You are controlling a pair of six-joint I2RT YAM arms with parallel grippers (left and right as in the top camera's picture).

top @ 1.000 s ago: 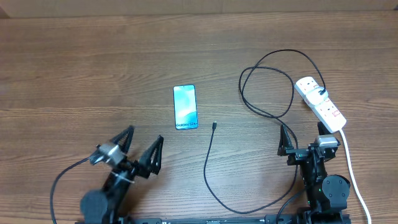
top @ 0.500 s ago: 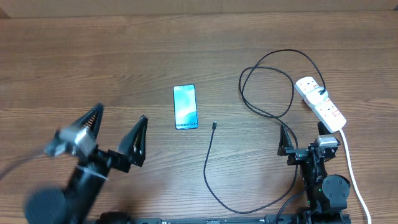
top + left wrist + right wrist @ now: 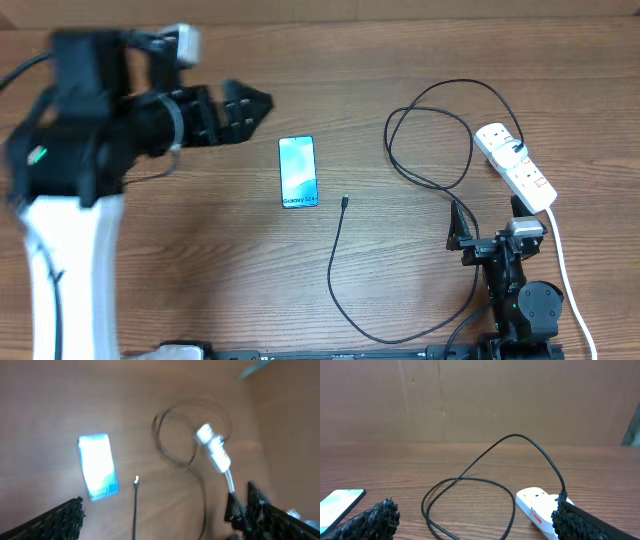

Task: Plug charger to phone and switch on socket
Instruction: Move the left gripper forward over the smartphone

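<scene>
The phone [image 3: 298, 172], its blue screen up, lies flat at mid-table. The charger [image 3: 337, 262] is a thin black cable; its free plug tip [image 3: 344, 202] rests just right of the phone, apart from it. The cable loops [image 3: 430, 140] and ends plugged into the white socket [image 3: 515, 165] at the right. My left gripper [image 3: 240, 110] hovers high, open and empty, left of the phone. My right gripper [image 3: 487, 222] stands open and empty in front of the socket. The blurred left wrist view shows the phone [image 3: 98, 466], the tip [image 3: 136, 479] and the socket [image 3: 214, 452] below.
The socket's thick white cord [image 3: 565, 270] runs down the right side toward the near edge, past the right arm's base [image 3: 520, 300]. The right wrist view shows the cable loop [image 3: 470, 500], the socket [image 3: 540, 510] and a brown wall behind the table.
My left arm has risen from the near-left table and swung up and back, its open gripper now high, left of the phone. The right arm, phone and cable have not moved.
</scene>
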